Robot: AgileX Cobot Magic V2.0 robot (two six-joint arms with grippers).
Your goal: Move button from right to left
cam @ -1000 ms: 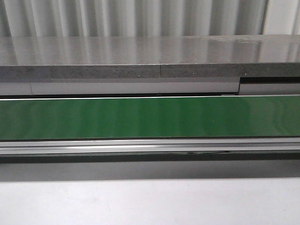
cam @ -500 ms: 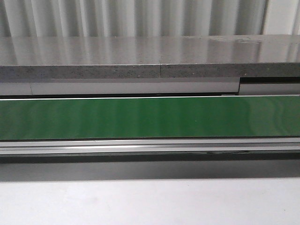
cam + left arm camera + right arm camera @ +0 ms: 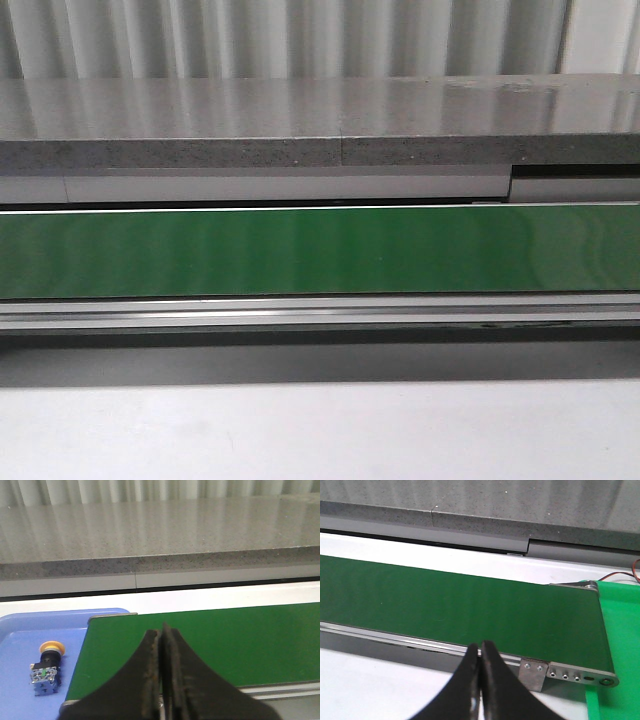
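The button lies on a blue tray just past the left end of the green conveyor belt; its yellow-orange cap points away from me and its blue-and-clear block is nearer. My left gripper is shut and empty over the belt's left end, to the right of the button. My right gripper is shut and empty at the belt's near rail, close to the belt's right end. Neither gripper nor the button shows in the front view, only the bare belt.
A grey stone ledge runs behind the belt. A bright green mat lies past the belt's right end, with red wires beyond it. A metal bracket sticks out from the belt's near rail. White tabletop lies in front.
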